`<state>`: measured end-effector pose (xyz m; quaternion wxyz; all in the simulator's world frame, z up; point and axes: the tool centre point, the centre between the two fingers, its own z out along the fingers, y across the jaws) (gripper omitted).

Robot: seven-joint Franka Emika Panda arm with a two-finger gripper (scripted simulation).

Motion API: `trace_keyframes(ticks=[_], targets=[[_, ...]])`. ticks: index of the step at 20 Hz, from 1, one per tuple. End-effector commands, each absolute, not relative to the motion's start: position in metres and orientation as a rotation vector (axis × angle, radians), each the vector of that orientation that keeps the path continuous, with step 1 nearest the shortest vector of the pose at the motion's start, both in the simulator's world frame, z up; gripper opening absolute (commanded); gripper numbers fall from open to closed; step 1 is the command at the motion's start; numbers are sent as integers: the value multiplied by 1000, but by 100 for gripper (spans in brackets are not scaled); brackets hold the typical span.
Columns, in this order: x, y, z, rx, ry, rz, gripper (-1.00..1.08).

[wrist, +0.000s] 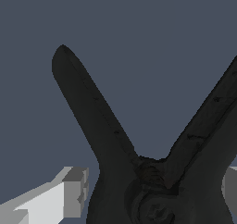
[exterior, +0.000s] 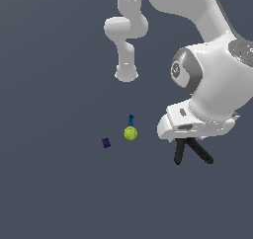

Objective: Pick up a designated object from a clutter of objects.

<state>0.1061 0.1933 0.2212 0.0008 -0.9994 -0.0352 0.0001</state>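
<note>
The designated object, a black spring clamp (exterior: 181, 153), lies at the exterior view's right, its two splayed handles sticking out from under the white hand (exterior: 197, 122). In the wrist view the clamp (wrist: 92, 107) fills the picture, both handles spreading away from its pivot. My gripper (wrist: 155, 193) holds the pivot end. One grey finger (wrist: 69, 197) sits against the clamp, and the other finger (wrist: 230, 186) shows at the picture's edge. The red tip is hidden. The rest of the clutter of objects lies apart from the clamp.
A yellow-green ball (exterior: 130, 133) rests on the dark floor to the exterior view's left of the hand. A small blue piece (exterior: 131, 119) stands just behind the ball. Farther left lies a small purple block (exterior: 105, 142). The arm's base (exterior: 126, 74) stands behind them.
</note>
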Motion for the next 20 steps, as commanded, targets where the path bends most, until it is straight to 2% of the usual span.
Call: trace_keyframes(ticks=[1,10,20], targets=[[112,192,249,-3138,-111,-1,-100],[130,187,323,-3139,-108,0,-100],[140,186,356,-3140,-107,0,-100]])
